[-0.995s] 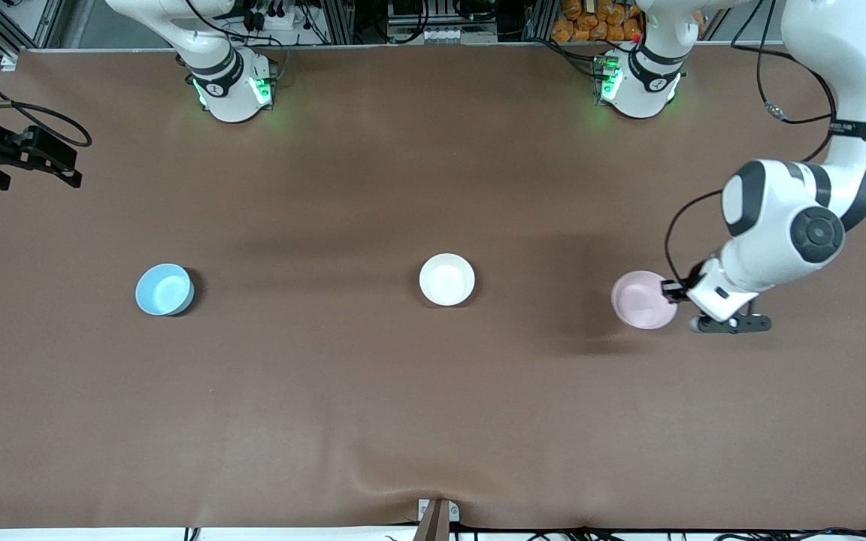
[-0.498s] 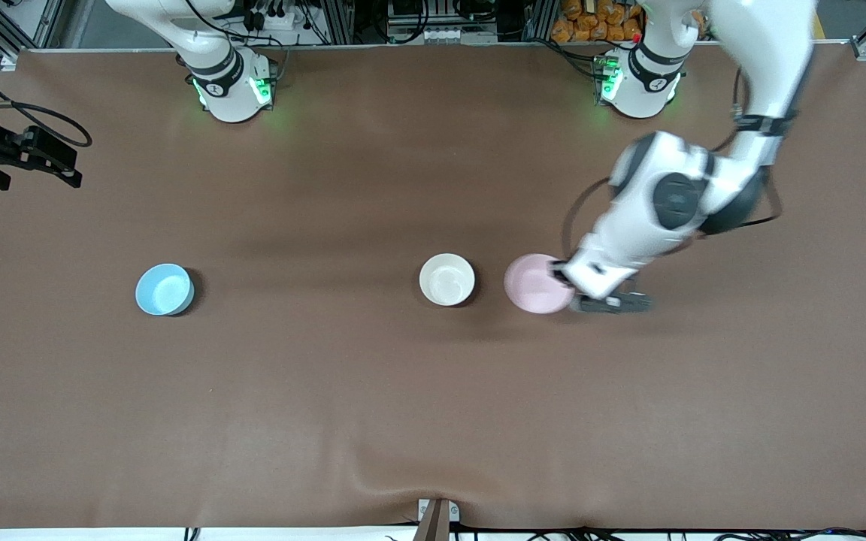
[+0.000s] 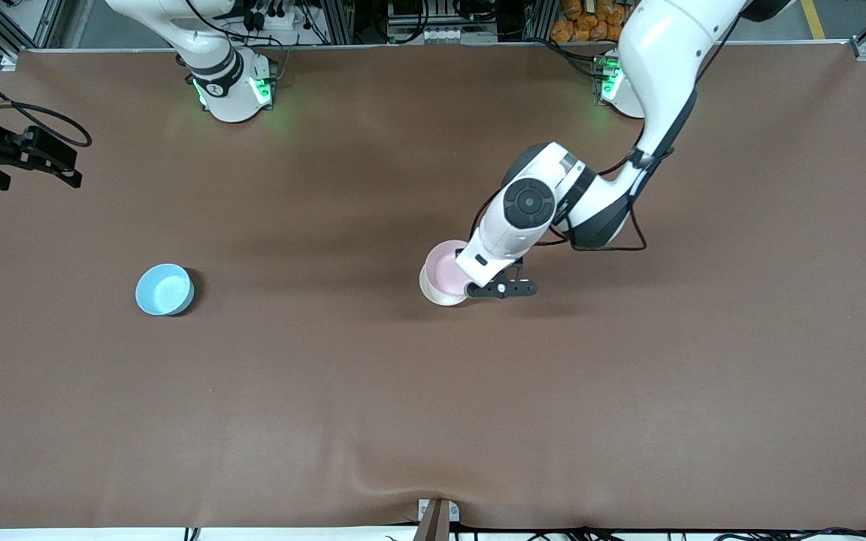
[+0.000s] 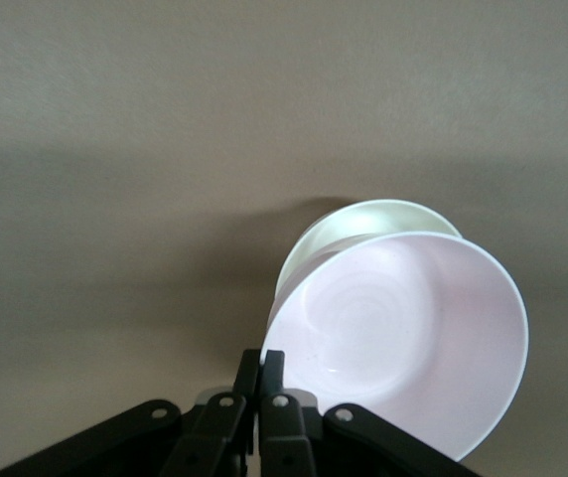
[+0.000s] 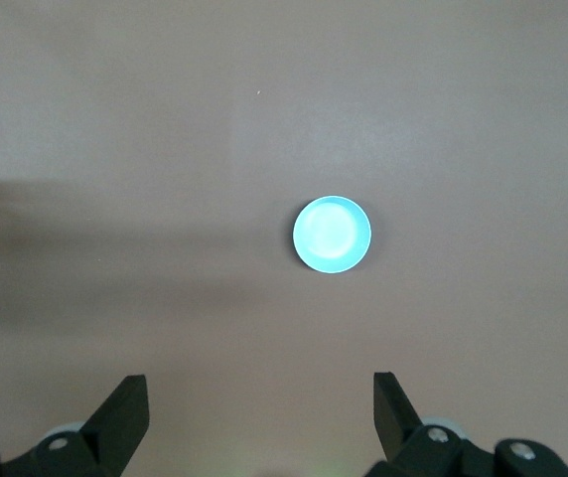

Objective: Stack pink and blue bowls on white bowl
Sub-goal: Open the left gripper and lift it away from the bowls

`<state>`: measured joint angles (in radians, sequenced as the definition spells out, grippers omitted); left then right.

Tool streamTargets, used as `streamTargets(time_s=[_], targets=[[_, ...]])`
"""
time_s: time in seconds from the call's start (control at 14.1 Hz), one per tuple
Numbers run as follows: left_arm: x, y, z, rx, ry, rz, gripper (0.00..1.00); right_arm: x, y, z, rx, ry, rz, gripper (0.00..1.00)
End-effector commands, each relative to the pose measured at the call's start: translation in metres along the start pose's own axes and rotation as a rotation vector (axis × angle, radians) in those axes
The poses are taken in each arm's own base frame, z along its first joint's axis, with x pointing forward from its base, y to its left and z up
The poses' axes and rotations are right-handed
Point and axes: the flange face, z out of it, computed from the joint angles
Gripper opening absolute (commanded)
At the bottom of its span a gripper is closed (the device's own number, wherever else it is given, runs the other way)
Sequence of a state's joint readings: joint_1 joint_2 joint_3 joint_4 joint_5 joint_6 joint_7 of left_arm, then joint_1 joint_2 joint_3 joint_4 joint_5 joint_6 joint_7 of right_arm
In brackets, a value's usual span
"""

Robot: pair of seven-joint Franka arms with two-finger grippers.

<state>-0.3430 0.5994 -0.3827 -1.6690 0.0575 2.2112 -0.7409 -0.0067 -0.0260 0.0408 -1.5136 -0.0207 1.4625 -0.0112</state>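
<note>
Toward the right arm's end of the brown counter (image 3: 328, 391), well apart from the small round white plastic bowl (image 3: 434, 293), sits the small round light blue plastic bowl (image 3: 165, 289), with the right pincer (image 5: 259, 417) spread wide high above it. The left pincer (image 4: 261, 370) is clamped on the rim of the small round pale pink plastic bowl (image 3: 444, 267), holding it tilted just over the white bowl, mostly covering it.
</note>
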Motion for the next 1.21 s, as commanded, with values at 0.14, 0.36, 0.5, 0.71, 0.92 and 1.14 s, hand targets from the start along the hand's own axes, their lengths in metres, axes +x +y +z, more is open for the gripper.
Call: streamTargets(time_s=[0.14,0.36,0.5,0.71,0.92,1.14], targets=[[0.0,0.018,0.024,-0.014,0.02,-0.006,0.0,-0.001,0.001,-0.002,0.012,0.001,0.004,1.0],[0.003,0.015,0.03,-0.011,0.017,-0.017,0.24,-0.001,0.001,-0.002,0.012,0.001,0.006,1.0],[0.008,0.01,0.023,-0.009,0.033,-0.021,1.0,-0.001,0.001,-0.002,0.012,0.001,0.006,1.0],[0.031,-0.025,-0.044,0.024,0.1,-0.067,1.0,-0.001,0.001,-0.002,0.012,0.001,0.004,1.0],[0.051,-0.106,-0.169,0.078,0.137,-0.198,1.0,0.001,0.004,-0.001,0.01,0.002,0.001,1.0],[0.05,-0.193,-0.253,0.122,0.147,-0.189,1.0,0.013,0.023,0.019,0.012,-0.035,0.033,1.0]])
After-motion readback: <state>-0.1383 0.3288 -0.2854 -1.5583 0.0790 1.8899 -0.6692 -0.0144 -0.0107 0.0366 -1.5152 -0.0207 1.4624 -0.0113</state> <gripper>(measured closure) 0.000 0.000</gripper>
